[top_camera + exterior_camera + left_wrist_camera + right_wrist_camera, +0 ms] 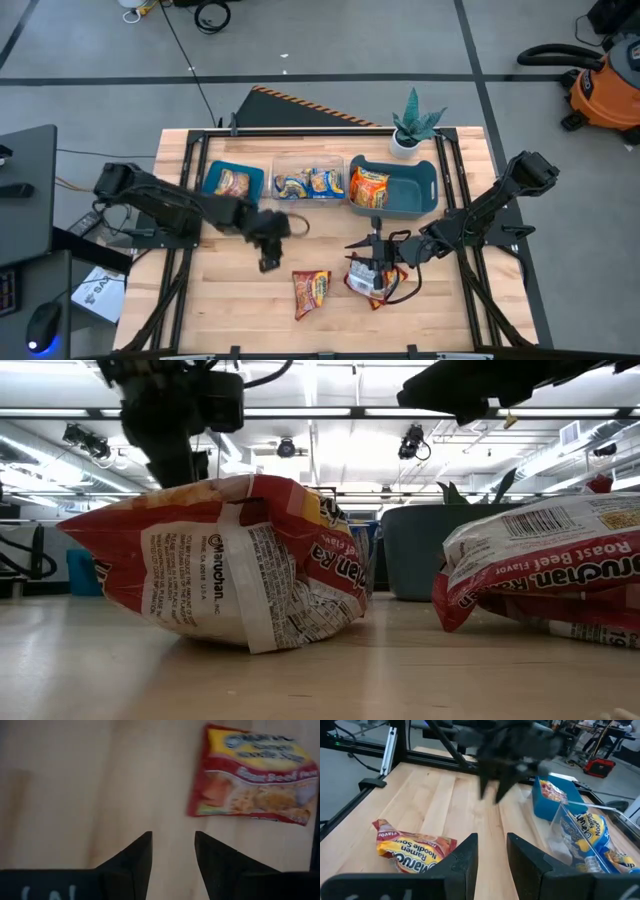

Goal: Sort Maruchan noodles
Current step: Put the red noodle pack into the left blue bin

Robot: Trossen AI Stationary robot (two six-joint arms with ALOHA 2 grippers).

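The left claw (268, 262) hangs over bare wood left of centre in the high view, its two fingers parted with nothing between them, as the left wrist view confirms. The nearest loose red packet (311, 291) lies just below and right of it, flat on the counter (230, 300); in the left wrist view that packet sits in the upper right, off the line of the fingers.

To do this pick well, I judge the left claw should shift toward the packet until it straddles a short edge, then descend and pinch the crinkly seam rather than the flat face (thin film tends to slide away from a flat press).

The right claw (382, 262) sits right of centre, directly above a second pile of red packets (368, 282); its fingers look slightly apart and empty in the right wrist view.

Sorted so far: one packet in the left teal bin (232, 182), blue-and-yellow packets in the clear bin (308, 180), an orange one in the right teal bin (395, 186).
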